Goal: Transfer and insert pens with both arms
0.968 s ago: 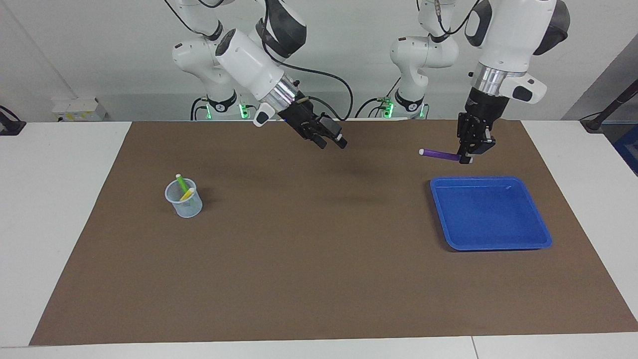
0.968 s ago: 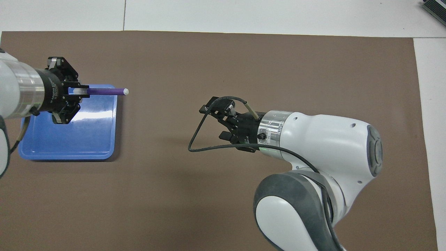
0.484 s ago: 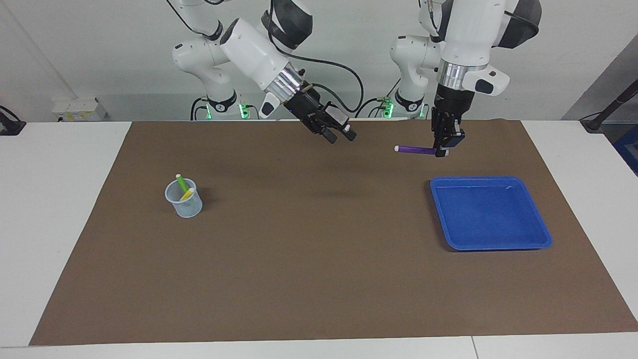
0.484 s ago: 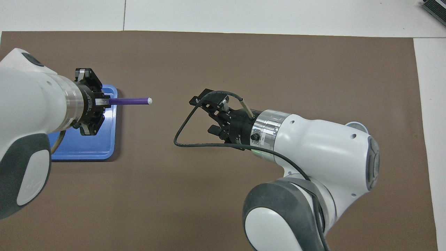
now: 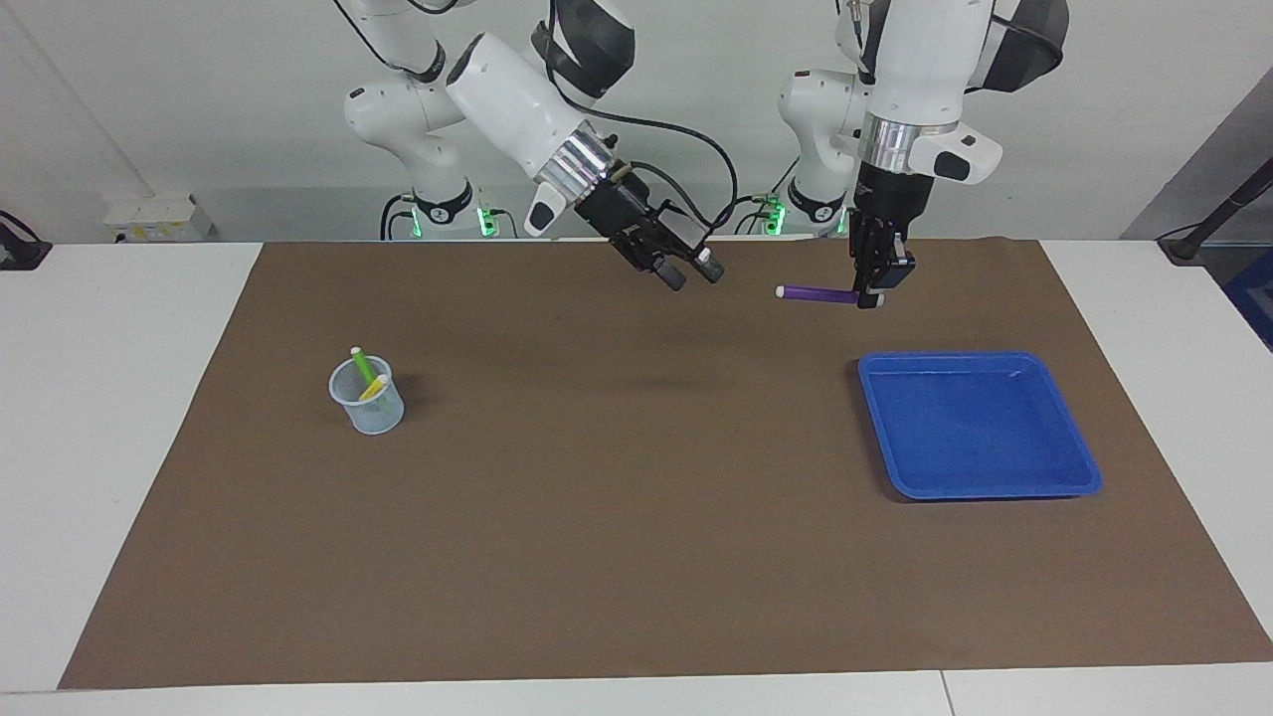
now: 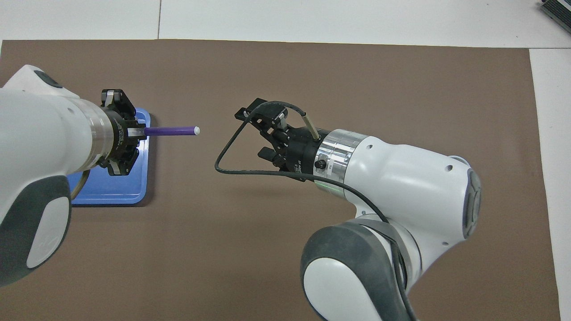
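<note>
Status: two of three pens done. Green pen (image 5: 363,365) and yellow pen (image 5: 374,387) both stand tilted in the clear cup (image 5: 368,397), toward the right arm's end of the counter (image 5: 636,517). Blue tray (image 5: 980,426) at the left arm's end has nothing in it that I can see, so pickup looks finished.

Third one is mid-transfer. Left pincer (image 5: 871,294) is pinching the purple pen (image 5: 818,294) by one end and holds it level in the air, over the brown mat near the tray's edge; the white tip points toward the right arm. In the overhead view the pen (image 6: 171,131) sticks straight out of the left pincer (image 6: 134,132) with most of its length free.

Right pincer (image 5: 689,271) is spread wide, holding nothing, tilted down over the mat and facing the pen tip. Near, but a clear gap between them; not touching.

Left to do, my read: close the gap, right pincer takes the free end, left lets go, right arm carries the pen to the cup and drops it in. Handover alignment is the fiddly bit, since the pen is slim and the cup already holds two.
</note>
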